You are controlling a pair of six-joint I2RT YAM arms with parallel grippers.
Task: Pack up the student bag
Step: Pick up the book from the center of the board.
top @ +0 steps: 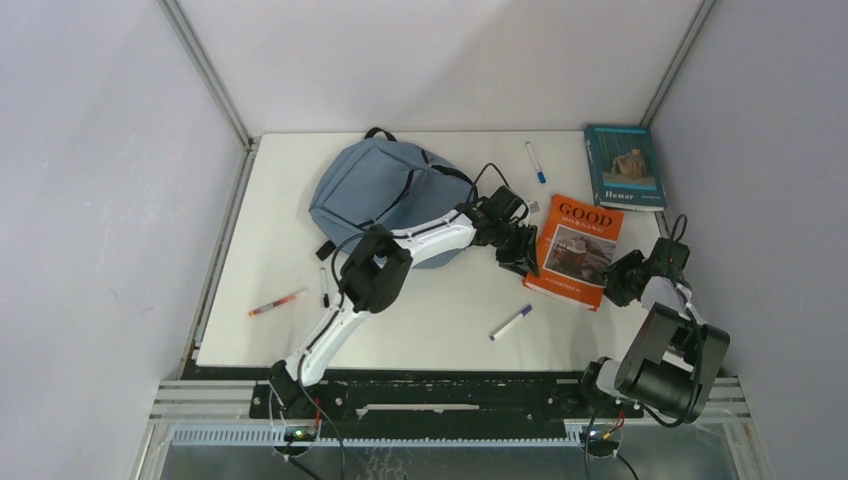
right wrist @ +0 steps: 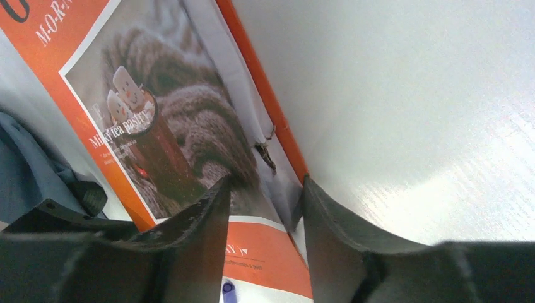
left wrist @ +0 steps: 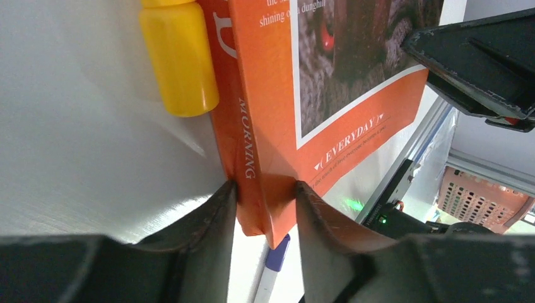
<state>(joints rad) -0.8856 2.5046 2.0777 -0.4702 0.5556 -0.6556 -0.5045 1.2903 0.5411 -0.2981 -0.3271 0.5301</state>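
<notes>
The student bag (top: 385,195), grey-blue with black straps, lies at the back left of the table. To its right lies an orange "Good Morning" book (top: 578,248). My left gripper (top: 520,262) is at the book's left edge. In the left wrist view it (left wrist: 265,186) is closing on the spine corner of the orange book (left wrist: 328,95), one finger on each side. My right gripper (top: 622,280) is at the opposite edge. In the right wrist view it (right wrist: 264,186) is closed over the page edge of the orange book (right wrist: 145,126).
A teal book (top: 625,165) lies at the back right and a blue-capped marker (top: 536,161) behind the orange book. A purple-capped pen (top: 510,322) lies near the front. A red pen (top: 275,303) and a black pen (top: 324,285) lie at left. A yellow cylinder (left wrist: 180,60) touches the spine.
</notes>
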